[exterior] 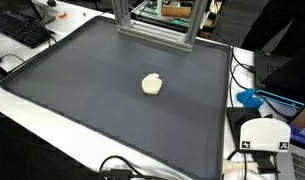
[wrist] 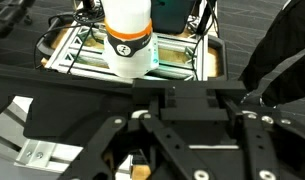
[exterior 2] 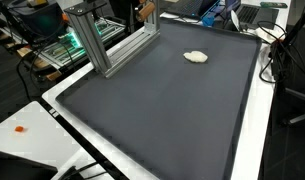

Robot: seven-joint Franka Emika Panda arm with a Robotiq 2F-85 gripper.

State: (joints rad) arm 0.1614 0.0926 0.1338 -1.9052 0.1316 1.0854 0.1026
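A small cream-white lump (exterior: pixel 151 84) lies alone on a large dark mat (exterior: pixel 82 100); it also shows in an exterior view (exterior 2: pixel 196 57) near the mat's far side (exterior 2: pixel 162 110). The gripper does not appear in either exterior view. In the wrist view the gripper's black body and linkages (wrist: pixel 187 165) fill the lower half, with the fingertips in mid-frame. A black block-like thing is held between the jaws. Behind it stands the arm's white base with an orange ring (wrist: pixel 129 40).
An aluminium frame stands at the mat's edge (exterior: pixel 157 30), (exterior 2: pixel 102 40). A keyboard (exterior: pixel 22 28) lies beyond one corner. A blue object (exterior: pixel 250 98) and a white device (exterior: pixel 264 135) sit by the mat's side, among cables. White tabletop borders the mat (exterior 2: pixel 32 140).
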